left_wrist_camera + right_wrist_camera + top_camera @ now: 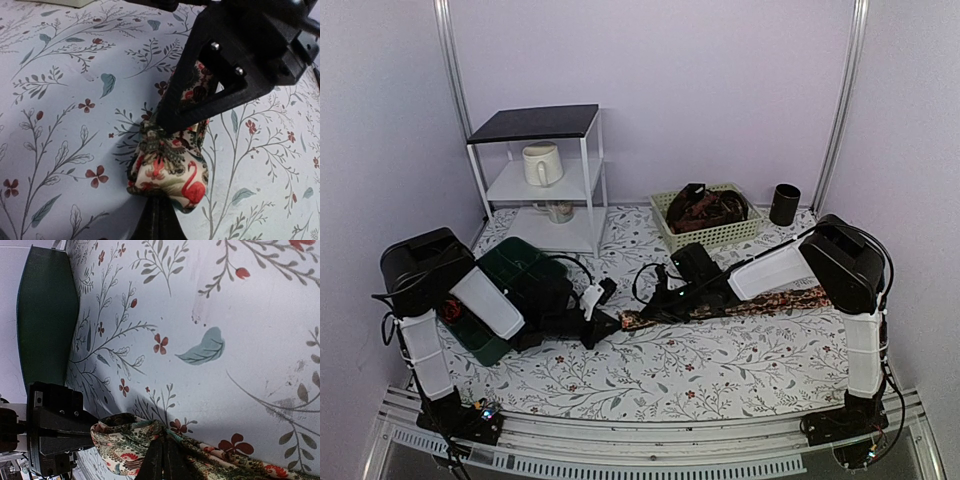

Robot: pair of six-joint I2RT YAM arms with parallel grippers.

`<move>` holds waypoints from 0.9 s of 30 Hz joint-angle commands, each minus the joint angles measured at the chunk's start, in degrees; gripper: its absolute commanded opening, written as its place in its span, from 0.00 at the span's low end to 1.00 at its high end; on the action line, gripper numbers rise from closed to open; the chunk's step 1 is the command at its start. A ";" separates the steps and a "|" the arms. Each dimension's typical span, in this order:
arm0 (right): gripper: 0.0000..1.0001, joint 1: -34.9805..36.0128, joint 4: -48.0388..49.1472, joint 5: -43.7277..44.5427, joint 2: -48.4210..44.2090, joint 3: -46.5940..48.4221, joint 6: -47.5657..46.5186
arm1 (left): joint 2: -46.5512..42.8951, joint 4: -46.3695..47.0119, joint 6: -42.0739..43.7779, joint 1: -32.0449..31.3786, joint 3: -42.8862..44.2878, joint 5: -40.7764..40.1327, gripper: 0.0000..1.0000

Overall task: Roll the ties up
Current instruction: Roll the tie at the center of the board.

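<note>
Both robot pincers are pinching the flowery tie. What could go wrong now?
The left pincer squeezes only a small, loose bundle of the tie; if it slips, the roll may spring open. The right pincer grips right beside it, so the two could bump. The rest of the tie lies stretched out under the right arm and might twist or drag as it winds.

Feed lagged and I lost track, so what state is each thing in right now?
Tie: on the table, one end bunched into a small roll, the rest lying flat.
Left gripper: shut on the roll.
Right gripper: shut on the tie beside the roll.
Basket: holds a loose heap of ties.
Mug: upright on the shelf.
Black cup: upright.
</note>
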 commanded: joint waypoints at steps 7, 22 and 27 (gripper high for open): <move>0.04 -0.22 -4.87 2.18 -0.76 -1.96 -0.39 | -8.36 -1.38 -15.38 0.39 -1.81 -4.47 0.00; 0.04 -0.21 -4.95 2.57 -1.12 -2.10 0.10 | 1.62 23.43 -35.77 -0.59 -1.36 11.07 0.00; 0.04 -0.19 -4.96 2.72 -1.52 -2.44 0.21 | 0.59 19.53 -33.56 -0.64 -0.61 9.19 0.00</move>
